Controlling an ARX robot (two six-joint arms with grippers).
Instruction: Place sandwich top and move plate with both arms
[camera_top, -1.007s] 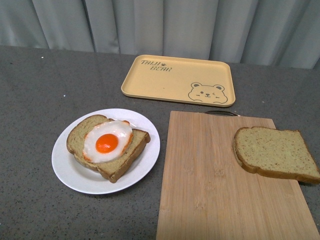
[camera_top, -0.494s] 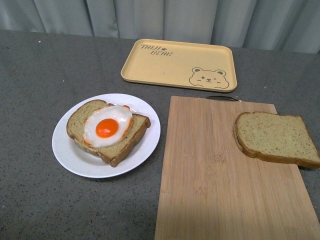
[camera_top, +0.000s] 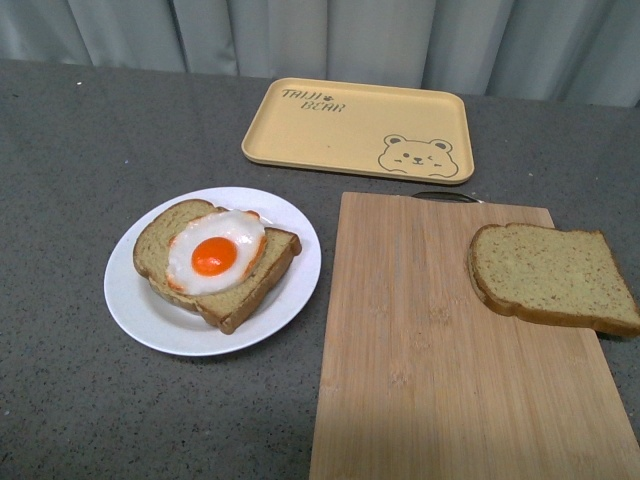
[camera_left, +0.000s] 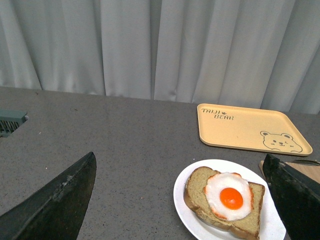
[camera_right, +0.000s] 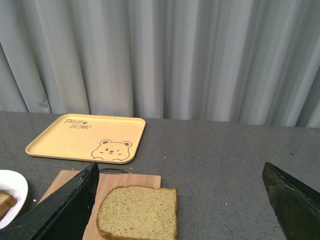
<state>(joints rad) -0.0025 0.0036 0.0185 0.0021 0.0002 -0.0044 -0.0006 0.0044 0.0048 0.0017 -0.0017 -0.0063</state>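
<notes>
The sandwich top (camera_top: 550, 277), a plain speckled tan bread slice, lies on the right part of the wooden cutting board (camera_top: 440, 370); it also shows in the right wrist view (camera_right: 137, 212). The white plate (camera_top: 140, 330) sits left of the board and holds a bread slice with a fried egg (camera_top: 215, 258); both show in the left wrist view, the plate (camera_left: 187, 210) under the egg slice (camera_left: 227, 197). No arm shows in the front view. My left gripper (camera_left: 182, 205) is open above the table near the plate. My right gripper (camera_right: 180, 200) is open, with the sandwich top between its fingers' lines.
A yellow tray with a bear drawing (camera_top: 355, 130) lies at the back of the dark grey table (camera_top: 70, 180). Grey curtains (camera_top: 320, 40) hang behind. A dark metal handle (camera_top: 445, 196) shows at the board's far edge. A grey vent-like object (camera_left: 10, 121) lies far from the plate.
Between one second and half a second ago the front view shifted, so everything sits higher in the frame. Since then nothing has moved.
</notes>
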